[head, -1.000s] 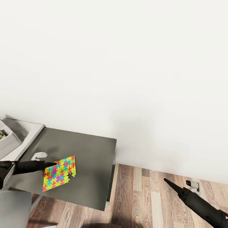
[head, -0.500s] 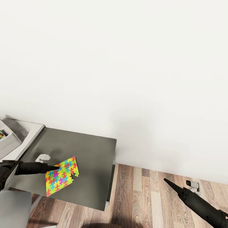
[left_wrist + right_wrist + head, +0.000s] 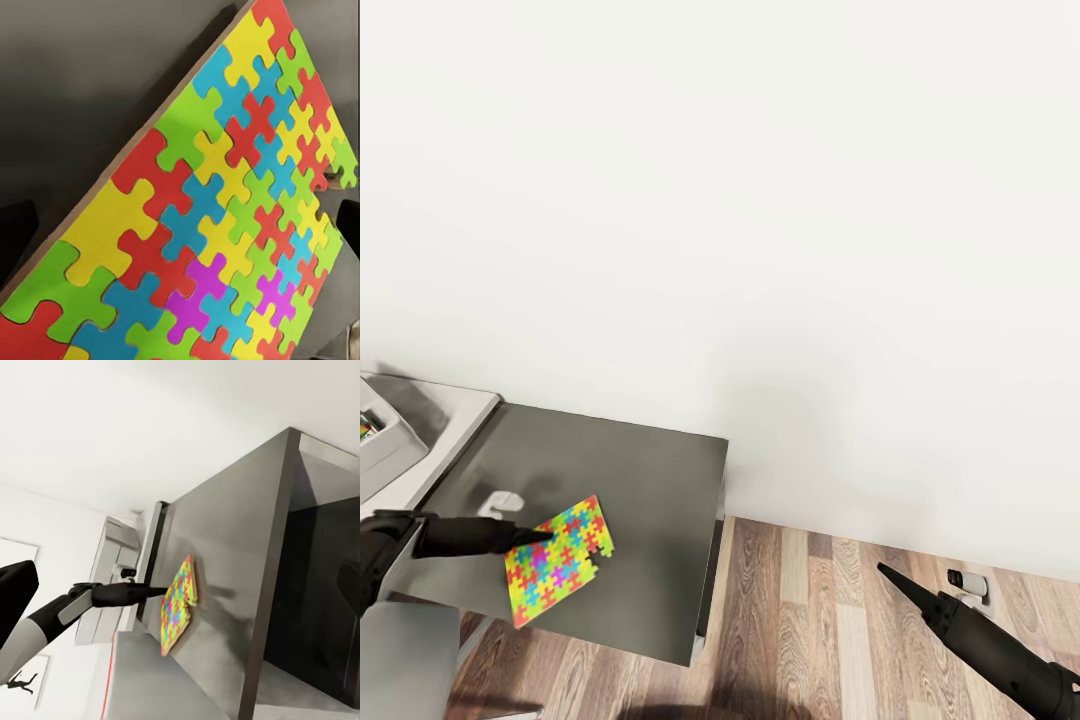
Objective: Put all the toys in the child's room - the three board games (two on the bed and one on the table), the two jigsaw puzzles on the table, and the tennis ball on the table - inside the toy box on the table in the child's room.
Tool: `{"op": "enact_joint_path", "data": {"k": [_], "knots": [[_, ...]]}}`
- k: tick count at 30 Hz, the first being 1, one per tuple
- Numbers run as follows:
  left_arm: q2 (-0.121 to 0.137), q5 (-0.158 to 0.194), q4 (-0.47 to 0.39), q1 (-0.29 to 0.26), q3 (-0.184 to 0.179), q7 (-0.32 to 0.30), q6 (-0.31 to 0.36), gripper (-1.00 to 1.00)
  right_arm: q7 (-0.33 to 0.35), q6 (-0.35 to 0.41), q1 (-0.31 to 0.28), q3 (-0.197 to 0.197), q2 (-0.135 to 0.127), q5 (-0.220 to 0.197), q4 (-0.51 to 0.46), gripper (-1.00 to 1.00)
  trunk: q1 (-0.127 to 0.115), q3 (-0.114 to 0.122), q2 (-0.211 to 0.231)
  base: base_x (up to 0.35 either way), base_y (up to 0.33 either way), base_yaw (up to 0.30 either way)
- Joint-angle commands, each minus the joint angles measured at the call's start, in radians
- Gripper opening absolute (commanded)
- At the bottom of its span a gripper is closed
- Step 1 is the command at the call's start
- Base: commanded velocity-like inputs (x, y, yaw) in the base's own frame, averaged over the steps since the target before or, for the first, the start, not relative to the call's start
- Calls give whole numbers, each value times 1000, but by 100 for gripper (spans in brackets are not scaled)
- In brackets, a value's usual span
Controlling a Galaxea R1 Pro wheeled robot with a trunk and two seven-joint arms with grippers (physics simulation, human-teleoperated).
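left gripper [image 3: 540, 536] reaching over the near edge of the table [image 3: 650, 480], fingertips at the edge of a jigsaw puzzle [image 3: 558, 560]; whether pinching it or merely touching cannot be told, though the left wrist view looks straight onto the sheet [image 3: 217, 217] between dark finger edges. puzzle lying flat on the dark grey top, near the front edge, notched corner toward the table's right end. right gripper [image 3: 888, 574] hanging low over the floor [image 3: 840, 640], well apart from the table, fingers drawn together to a point as far as visible.

toy box [image 3: 385, 440] seen only as a corner at the far left on the light grey top, something coloured inside; puzzle still outside it, so judged unfinished, with this sheet left to carry over. other toys not accounted for here.

dark grey desk end against a plain white wall [image 3: 760, 200]; wood-plank floor below; small camera on the right arm's wrist low on the right.
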Motion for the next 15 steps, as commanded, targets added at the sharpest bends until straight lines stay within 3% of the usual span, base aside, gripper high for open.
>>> {"op": "enact_joint_path", "data": {"k": [1, 7, 15], "knots": [[-108, -11, 41, 5, -6, -9, 6, 100, -1, 7, 0, 0, 0, -6, -1, 100, 1, -2, -1, 0, 0, 0], [-112, -12, 23, 14, -60, -67, 6, 100, -1, 7, 0, 0, 0, -6, -1, 100, 1, -2, -1, 0, 0, 0], [-114, -11, 12, 20, -71, -80, 6, 100, 0, 7, 0, 0, 0, -6, -1, 100, 1, -2, -1, 0, 0, 0]]}}
